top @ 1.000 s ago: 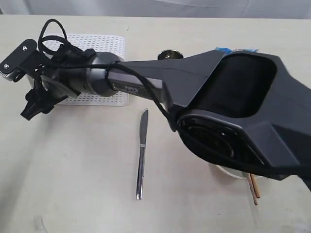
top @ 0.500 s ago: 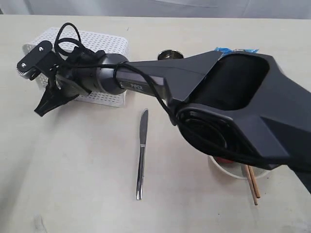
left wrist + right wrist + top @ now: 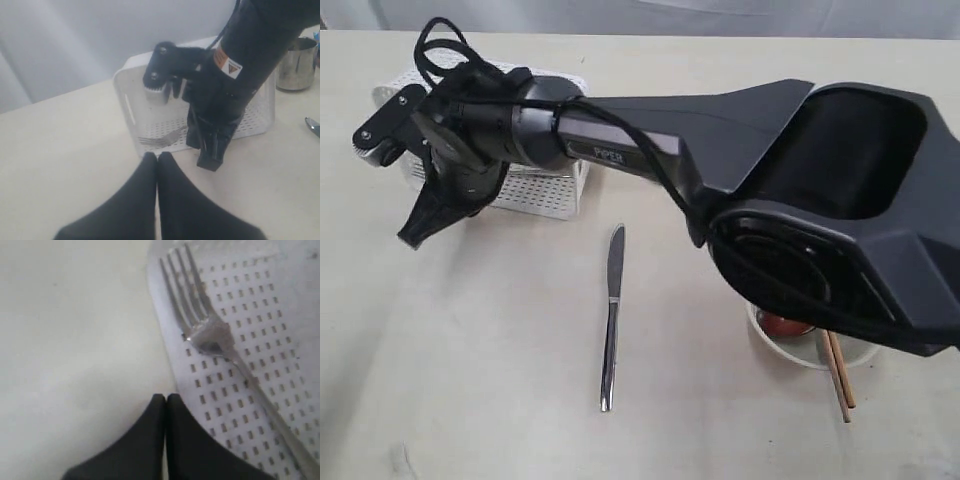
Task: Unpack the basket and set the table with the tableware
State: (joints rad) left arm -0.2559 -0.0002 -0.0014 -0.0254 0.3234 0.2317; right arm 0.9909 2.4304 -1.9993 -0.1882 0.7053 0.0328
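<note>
Right gripper (image 3: pixel 413 237) had gone from wide to fingers pressed together, holding nothing, at the edge of the basket (image 3: pixel 546 190) whose lattice bore the fork (image 3: pixel 210 332), seemingly a missed grab.

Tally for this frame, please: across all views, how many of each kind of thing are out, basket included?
Basket: 1
Fork: 1
Knife: 1
Cup: 1
Bowl: 1
Chopsticks: 2
Total: 7
Not counted: a reddish thing in the bowl, mostly hidden by the arm.
</note>
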